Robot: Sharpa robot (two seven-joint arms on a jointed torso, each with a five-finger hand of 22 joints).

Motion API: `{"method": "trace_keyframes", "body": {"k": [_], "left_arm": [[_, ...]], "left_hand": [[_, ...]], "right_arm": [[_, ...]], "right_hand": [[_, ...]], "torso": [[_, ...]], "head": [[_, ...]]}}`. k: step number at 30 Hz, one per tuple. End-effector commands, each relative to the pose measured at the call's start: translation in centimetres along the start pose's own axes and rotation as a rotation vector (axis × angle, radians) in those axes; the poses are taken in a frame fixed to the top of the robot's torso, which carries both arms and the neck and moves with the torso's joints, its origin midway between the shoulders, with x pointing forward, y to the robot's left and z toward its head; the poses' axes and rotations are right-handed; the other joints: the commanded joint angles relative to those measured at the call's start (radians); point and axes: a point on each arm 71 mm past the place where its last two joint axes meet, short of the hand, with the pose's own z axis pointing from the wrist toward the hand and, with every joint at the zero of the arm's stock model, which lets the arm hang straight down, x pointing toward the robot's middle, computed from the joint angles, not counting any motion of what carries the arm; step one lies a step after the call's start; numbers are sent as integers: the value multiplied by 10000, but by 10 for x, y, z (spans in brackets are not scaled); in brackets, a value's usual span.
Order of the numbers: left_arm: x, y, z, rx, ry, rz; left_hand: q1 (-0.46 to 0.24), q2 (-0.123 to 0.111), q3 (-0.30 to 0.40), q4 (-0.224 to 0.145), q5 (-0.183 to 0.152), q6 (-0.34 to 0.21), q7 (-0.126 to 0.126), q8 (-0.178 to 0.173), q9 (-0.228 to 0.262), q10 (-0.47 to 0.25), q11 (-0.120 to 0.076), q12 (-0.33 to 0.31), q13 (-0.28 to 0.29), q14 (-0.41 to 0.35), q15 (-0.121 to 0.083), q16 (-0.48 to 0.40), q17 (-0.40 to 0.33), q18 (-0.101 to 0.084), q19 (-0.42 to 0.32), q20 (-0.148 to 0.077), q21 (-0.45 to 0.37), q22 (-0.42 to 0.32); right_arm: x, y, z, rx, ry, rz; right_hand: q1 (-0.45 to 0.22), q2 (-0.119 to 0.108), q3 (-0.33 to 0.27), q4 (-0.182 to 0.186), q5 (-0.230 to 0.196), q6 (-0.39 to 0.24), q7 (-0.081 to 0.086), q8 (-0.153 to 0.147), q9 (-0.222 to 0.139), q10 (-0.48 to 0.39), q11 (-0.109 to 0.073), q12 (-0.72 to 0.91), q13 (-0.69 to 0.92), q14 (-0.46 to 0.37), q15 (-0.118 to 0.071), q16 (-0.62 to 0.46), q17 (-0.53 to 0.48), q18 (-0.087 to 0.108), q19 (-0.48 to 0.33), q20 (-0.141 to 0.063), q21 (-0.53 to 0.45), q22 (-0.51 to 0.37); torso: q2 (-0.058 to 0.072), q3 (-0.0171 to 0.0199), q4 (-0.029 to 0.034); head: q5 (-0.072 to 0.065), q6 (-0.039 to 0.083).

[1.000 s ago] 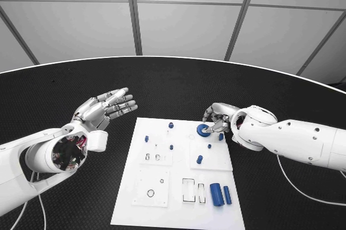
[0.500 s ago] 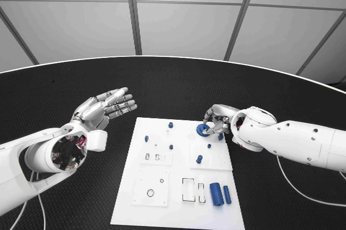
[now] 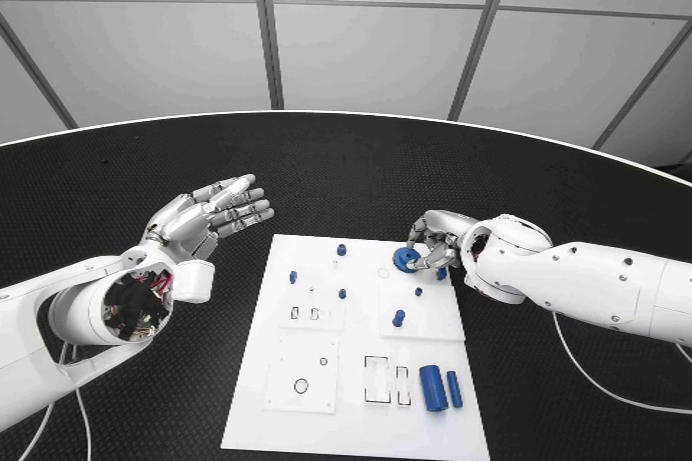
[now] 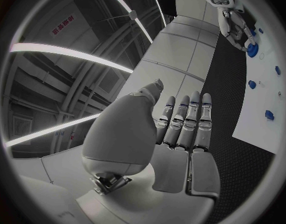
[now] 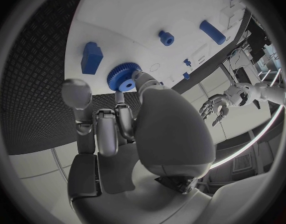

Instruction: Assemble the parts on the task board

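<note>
Pinching blue gear [image 3: 408, 259] with my right robot hand [image 3: 437, 243]; left robot hand [image 3: 214, 215] open, idle; gear seems light, rigid, best held by toothed rim.

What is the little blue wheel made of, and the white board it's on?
The blue gear, touched by the right robot hand, looks like matte plastic: solid colour, moulded teeth, no shine. The task board looks like smooth white plastic or painted sheet; I can't tell which.
</note>
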Motion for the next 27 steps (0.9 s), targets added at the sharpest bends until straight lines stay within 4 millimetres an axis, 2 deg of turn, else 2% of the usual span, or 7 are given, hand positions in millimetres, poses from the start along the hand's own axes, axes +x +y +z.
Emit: {"method": "trace_keyframes", "body": {"k": [1,8,16,17,19,20,27], "left_arm": [[0,0,0,-1,-2,1],[0,0,0,-10,-9,3],[0,0,0,-15,-12,5],[0,0,0,-15,-14,5],[0,0,0,-15,-16,6],[0,0,0,-15,-17,6],[0,0,0,-27,-15,6]], "left_hand": [[-29,-35,0,-44,9,-39,854,-60,-10,-38,10,-34,-7,-52,30,-56,13,136,47,32,-34,-11],[-43,-40,16,-60,10,-55,856,-72,-15,-41,12,-43,-6,-49,30,-56,15,137,51,32,-36,-18],[-43,-40,16,-60,10,-55,856,-72,-15,-41,12,-43,-6,-49,30,-56,15,137,51,32,-36,-18],[-43,-40,16,-60,10,-55,856,-72,-15,-41,12,-43,-6,-49,30,-56,15,137,51,32,-36,-18],[-43,-40,16,-60,10,-55,856,-72,-15,-41,12,-43,-6,-49,30,-56,15,137,51,32,-36,-18],[-43,-40,16,-60,10,-55,856,-72,-15,-41,12,-43,-6,-49,30,-56,15,137,51,32,-36,-18],[-43,-40,16,-60,10,-55,856,-72,-15,-41,12,-43,-6,-49,30,-56,15,137,51,32,-36,-18]], "right_arm": [[1,0,0,-12,34,-3],[2,1,0,-69,-36,-197],[2,-1,1,26,-212,-231],[2,-1,1,29,-219,-230],[3,0,1,14,-237,-223],[3,0,1,0,-246,-218],[4,6,-2,-234,-359,-129]], "right_hand": [[187,-74,200,67,63,-7,73,127,-10,56,68,86,647,831,196,80,1574,-577,301,65,2844,3302],[232,-144,371,131,55,113,55,282,-14,169,66,198,830,837,202,107,1622,-562,75,169,3198,3703],[238,15,608,162,141,436,-25,448,0,361,-3,395,1070,856,155,148,1711,-588,63,164,3443,4001],[294,63,700,137,120,499,-45,466,-4,382,-22,415,1095,858,140,153,1720,-592,67,155,3481,4047],[358,91,1033,119,-243,634,-86,438,-62,414,-59,440,1138,862,104,162,1736,-598,43,130,3545,4129],[359,89,1075,118,-252,651,-91,433,-70,417,-63,442,1142,863,102,164,1741,-599,43,127,3557,4145],[282,62,1675,77,101,999,-174,336,-154,530,-141,541,1276,874,41,186,1789,-621,44,79,3696,4329]], "torso": [[-3,0,-8],[0,-4,-4],[-2,-6,10],[-1,-6,11],[0,-4,12],[-5,-3,7],[-8,1,-15]], "head": [[1,-12],[-6,-17],[-17,-29],[-19,-31],[-20,-28],[-18,-29],[-18,-11]]}}
